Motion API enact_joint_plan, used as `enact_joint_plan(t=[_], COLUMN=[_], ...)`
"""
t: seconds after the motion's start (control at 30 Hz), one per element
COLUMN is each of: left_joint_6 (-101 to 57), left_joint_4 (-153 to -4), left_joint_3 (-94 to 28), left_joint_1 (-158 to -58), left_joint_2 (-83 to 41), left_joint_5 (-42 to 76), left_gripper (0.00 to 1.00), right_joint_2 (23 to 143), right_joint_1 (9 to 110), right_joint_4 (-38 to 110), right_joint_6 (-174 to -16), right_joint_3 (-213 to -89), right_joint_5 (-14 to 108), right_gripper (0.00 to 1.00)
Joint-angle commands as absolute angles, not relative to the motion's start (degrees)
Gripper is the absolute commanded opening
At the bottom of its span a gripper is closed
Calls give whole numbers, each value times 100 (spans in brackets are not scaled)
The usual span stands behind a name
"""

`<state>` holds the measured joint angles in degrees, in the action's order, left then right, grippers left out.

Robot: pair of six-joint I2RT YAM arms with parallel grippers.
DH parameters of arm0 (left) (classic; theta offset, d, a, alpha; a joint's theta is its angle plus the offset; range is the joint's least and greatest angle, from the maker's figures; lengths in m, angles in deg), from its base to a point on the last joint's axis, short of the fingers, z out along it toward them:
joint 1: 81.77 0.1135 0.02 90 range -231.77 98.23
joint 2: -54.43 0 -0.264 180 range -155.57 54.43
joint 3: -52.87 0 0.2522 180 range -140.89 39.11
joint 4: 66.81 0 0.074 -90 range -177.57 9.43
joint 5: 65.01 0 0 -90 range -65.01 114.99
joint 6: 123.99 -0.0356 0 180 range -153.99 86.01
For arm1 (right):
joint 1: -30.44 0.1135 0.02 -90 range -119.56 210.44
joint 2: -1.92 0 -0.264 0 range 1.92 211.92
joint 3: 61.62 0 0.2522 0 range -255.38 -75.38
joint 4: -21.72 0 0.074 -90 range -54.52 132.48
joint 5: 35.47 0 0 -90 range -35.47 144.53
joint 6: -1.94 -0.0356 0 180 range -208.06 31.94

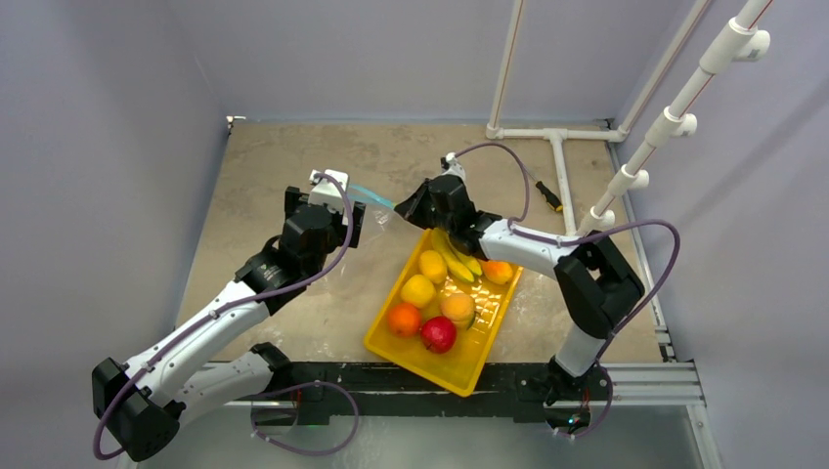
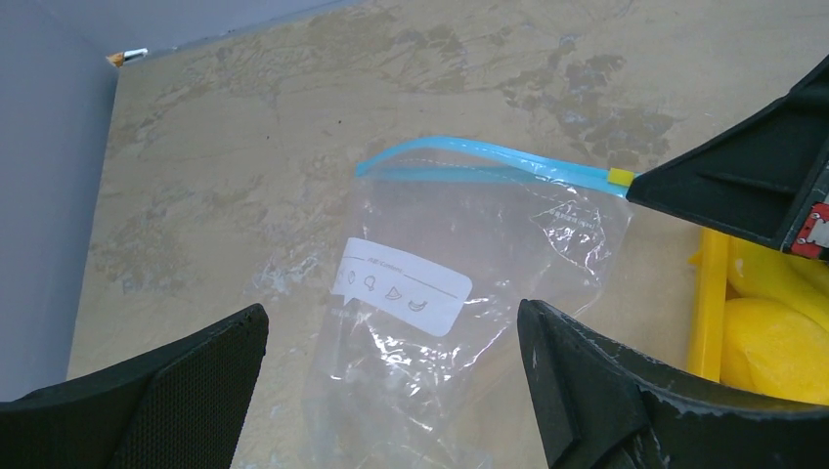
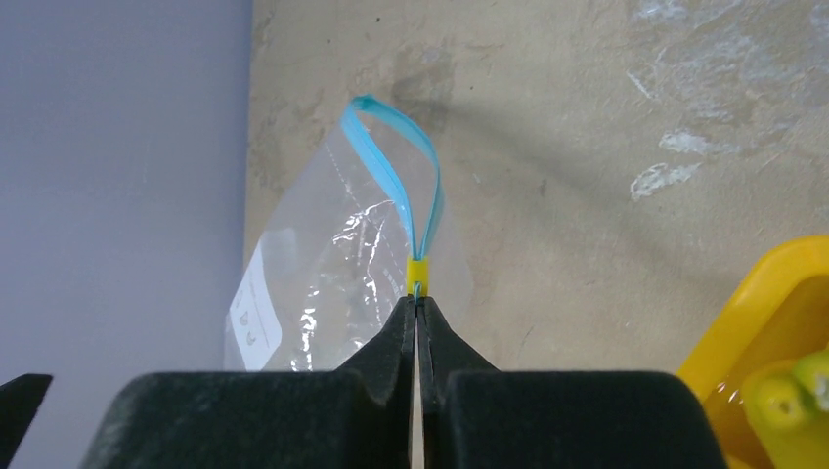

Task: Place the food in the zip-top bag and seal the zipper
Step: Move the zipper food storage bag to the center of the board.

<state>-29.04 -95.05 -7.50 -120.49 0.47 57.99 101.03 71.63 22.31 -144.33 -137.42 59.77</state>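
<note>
Right hand (image 3: 417, 305): pinched tight on the end of the zipper (image 2: 547, 171), by its yellow slider (image 3: 417, 274). Left hand (image 2: 391, 322): spread wide above the zip-top bag (image 2: 440, 254), gripping nothing. Bag on table (image 1: 264, 176), mouth looped apart. Food (image 1: 418, 290) heaped in yellow tray (image 1: 467, 369) just beside the bag. Black-handled tool (image 1: 549, 195) lies beyond.

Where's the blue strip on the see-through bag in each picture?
Top external: the teal-blue zipper strip sits just left of centre.
Left wrist: strip upper middle, running rightward.
Right wrist: strip loops at centre, above the shut right gripper.
Shared landmark: yellow rectangular plastic tray, right of the strip everywhere.
</note>
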Motion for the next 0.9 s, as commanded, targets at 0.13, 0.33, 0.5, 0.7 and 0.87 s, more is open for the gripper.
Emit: enact_joint_plan(t=[0.13, 0.33, 0.5, 0.7, 0.87], left_joint_6=[-2871, -2872, -2876, -2872, -2863], left_joint_4=[-9359, -9376, -9376, -9376, -9376], left_joint_3=[-773, -776, -778, -791, -795], left_joint_1=[-12070, -12071, -12071, -12078, -12070], left_joint_2=[183, 245, 274, 317, 327], left_joint_5=[5683, 5696, 5695, 5664, 5664], left_gripper=[97, 97, 97, 97, 97], right_joint_2=[9652, 9454, 9003, 8588, 8552], right_joint_1=[7386, 7490, 7525, 7545, 7723], right_joint_4=[2316, 2732, 3035, 3665, 4440], right_joint_6=[-14808, -14791, -14732, -14366, -14117], right_joint_3=[-13577, -13633, -13494, -13497, -13696], right_joint_5=[6391, 6619, 6763, 6837, 7089], right_gripper=[21, 37, 43, 47, 46])
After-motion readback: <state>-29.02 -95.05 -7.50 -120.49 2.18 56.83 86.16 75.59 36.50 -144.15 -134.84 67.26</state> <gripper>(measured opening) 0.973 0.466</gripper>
